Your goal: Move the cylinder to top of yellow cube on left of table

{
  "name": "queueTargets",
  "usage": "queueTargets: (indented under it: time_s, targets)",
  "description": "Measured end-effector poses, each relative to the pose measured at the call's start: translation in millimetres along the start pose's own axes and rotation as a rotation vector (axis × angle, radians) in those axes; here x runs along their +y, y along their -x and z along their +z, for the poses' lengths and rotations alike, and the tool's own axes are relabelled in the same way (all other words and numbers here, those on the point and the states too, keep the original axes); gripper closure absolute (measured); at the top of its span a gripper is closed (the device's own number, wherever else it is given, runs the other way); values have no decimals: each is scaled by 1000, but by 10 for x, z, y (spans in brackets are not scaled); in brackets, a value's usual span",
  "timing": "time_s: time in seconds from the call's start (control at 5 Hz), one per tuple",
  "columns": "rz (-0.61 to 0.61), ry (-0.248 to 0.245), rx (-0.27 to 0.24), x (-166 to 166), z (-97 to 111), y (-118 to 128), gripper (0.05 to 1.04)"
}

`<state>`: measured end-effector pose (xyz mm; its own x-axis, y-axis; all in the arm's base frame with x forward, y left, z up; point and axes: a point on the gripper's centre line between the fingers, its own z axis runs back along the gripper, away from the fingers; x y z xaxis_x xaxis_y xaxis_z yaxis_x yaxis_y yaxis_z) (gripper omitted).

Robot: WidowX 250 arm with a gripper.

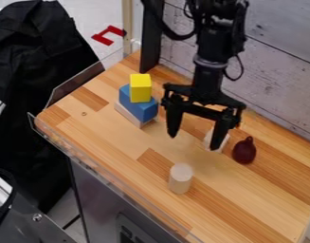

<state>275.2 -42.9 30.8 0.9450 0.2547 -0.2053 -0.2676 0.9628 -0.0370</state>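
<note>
On my camera view the wooden table (pixel 113 152) was the largest thing. Above it I had the black arm (pixel 211 66), in from the top edge, and its claw (pixel 194 142) hung released, fingers spread wide, nothing between them. Left of it a blue block (pixel 139 105) lay on a pale block (pixel 133 116). The task's cylinder (pixel 180 178) stood upright on the wood, nearer me than the claw. The yellow cube (pixel 141 88) sat atop the blue block; right of the claw was a dark red, pear-shaped object (pixel 244 151).
</note>
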Motion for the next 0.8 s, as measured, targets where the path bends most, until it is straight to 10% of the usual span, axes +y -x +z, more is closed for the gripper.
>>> queueTargets:
  time_s: [0.8]
  targets:
    - [1,1,121,-2,-277,249,83]
